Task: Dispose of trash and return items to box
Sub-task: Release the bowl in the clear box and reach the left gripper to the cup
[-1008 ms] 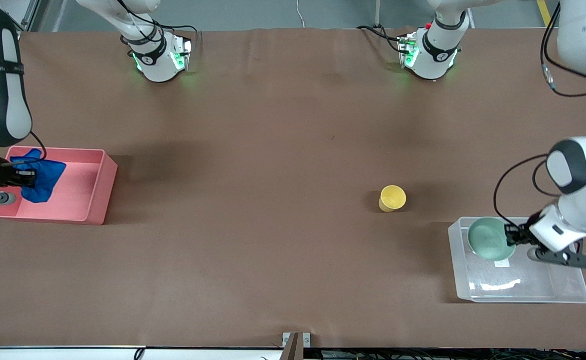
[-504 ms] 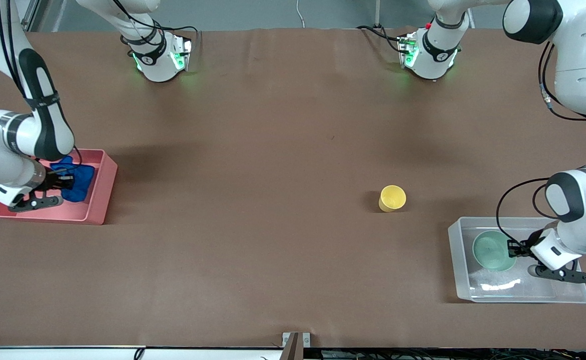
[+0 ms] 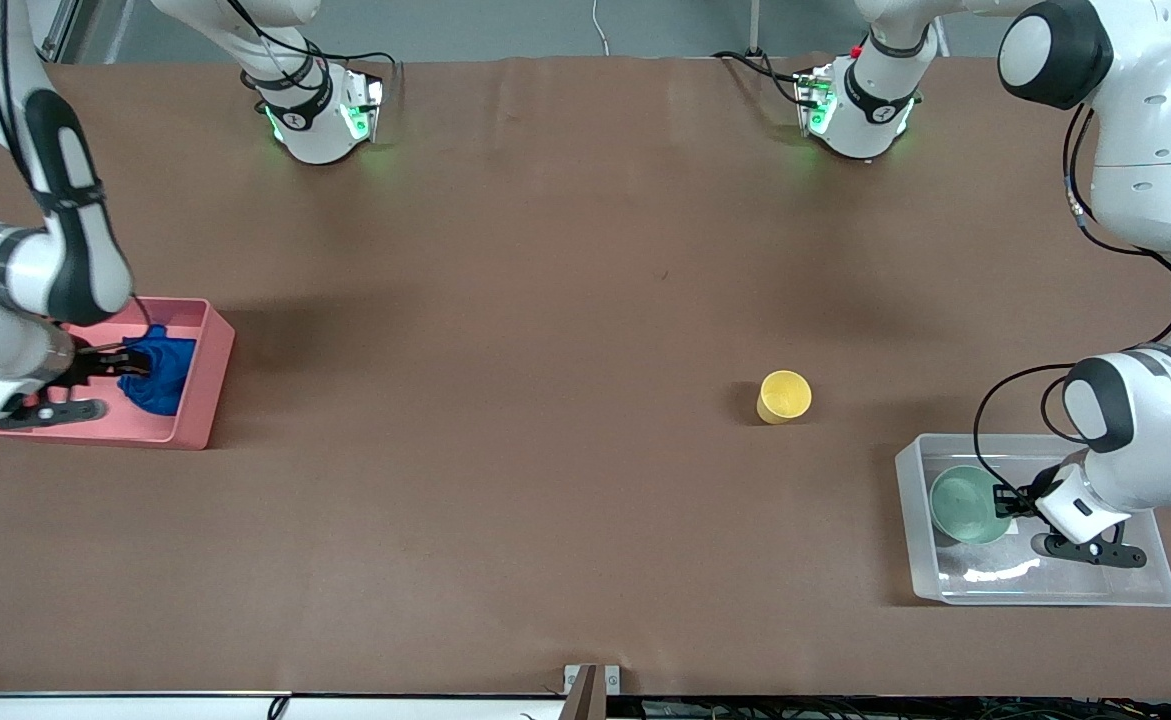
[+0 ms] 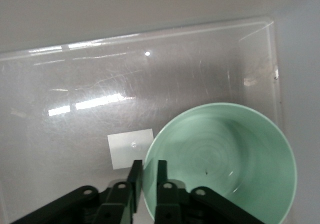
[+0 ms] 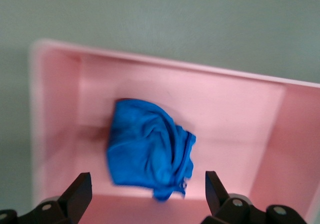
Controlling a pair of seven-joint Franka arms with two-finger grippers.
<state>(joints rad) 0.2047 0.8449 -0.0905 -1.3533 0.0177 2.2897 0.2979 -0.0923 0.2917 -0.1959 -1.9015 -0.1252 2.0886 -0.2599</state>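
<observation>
Risk: bowl (image 4: 220, 164) tipping in the box (image 3: 1145, 590) if the left gripper (image 4: 148, 176) lifts before clearing its rim.
Bin (image 3: 195, 415) holds the cloth (image 5: 147, 151), dropped; right gripper (image 5: 145, 184) is spread wide over it, empty. Left gripper's fingers sit narrowly astride the bowl's rim, whether clamped unclear. Cup (image 3: 783, 396) waits on the table.

No readable text, brand, number or sign anywhere I look. White label (image 4: 131, 148) on bottom of my clear box (image 4: 60, 83) shows blank, no print legible.
</observation>
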